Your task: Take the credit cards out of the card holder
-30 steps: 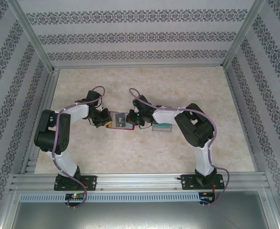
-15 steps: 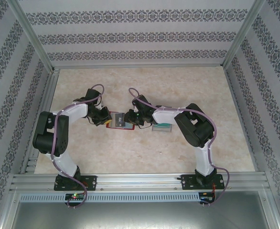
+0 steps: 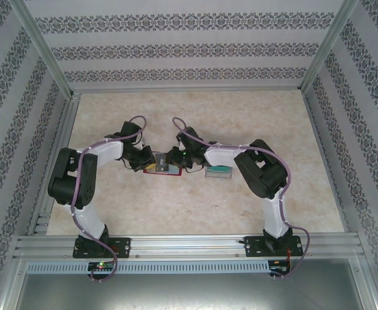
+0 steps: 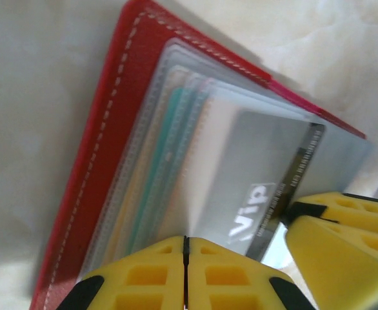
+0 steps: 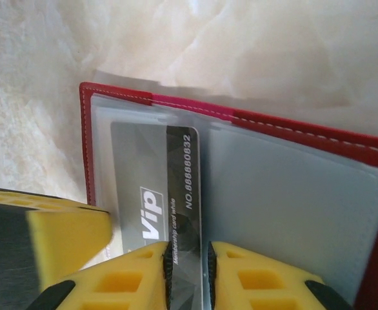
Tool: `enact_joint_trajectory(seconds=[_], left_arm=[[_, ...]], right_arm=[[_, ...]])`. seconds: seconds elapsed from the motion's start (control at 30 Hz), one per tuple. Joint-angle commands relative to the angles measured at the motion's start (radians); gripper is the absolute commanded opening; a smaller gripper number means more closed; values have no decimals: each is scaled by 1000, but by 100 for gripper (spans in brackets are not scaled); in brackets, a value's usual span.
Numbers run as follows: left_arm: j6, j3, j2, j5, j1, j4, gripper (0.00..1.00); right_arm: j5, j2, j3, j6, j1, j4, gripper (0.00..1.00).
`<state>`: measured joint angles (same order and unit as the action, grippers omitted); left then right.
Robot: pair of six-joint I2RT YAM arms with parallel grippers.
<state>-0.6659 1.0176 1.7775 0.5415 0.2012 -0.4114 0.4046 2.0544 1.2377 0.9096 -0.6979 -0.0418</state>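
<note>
Closing in on the black plastic VIP card [image 5: 153, 168] with my right hand [image 5: 188, 271], left hand [image 4: 185, 271] clenched at the open red folding card holder [image 5: 292, 126] on the counter [image 3: 240, 116], I feared its clear sleeve [image 5: 286, 194] dragging along.

Red card holder [image 4: 111, 135], pale stitching, grey-black card [image 5: 153, 161] lettered white, perhaps a teal card edge [image 4: 163, 155], cream marbled table [image 3: 240, 116]

We see a pale, marbled beige table [image 3: 240, 123] set inside a booth; its walls [image 3: 176, 48] carry white paper with grey ornamental bands; slanted aluminium posts [image 3: 44, 48] rise at the back corners; a ribbed aluminium rail [image 3: 189, 244] runs along the near edge, with a slotted grey strip [image 3: 189, 266] just below it.
</note>
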Motion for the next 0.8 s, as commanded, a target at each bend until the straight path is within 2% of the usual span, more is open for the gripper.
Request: enact_joint_trajectory(seconds=[0.0,0.4,0.57,0.77], left_arm=[[-3,0,25,-33,4,-28,8],[8,15,60,-60,4,-75,7],[12,21,60,-67,4,-88,7],[14,30,65,-88,4,-105,5]], right_arm=[[21,35,34,-21,-11,2,25],[37,61,34,-16,-12,-6,24],[34,54,13,-4,-8,-32,2],[10,7,-39,-15,12,-37,0]])
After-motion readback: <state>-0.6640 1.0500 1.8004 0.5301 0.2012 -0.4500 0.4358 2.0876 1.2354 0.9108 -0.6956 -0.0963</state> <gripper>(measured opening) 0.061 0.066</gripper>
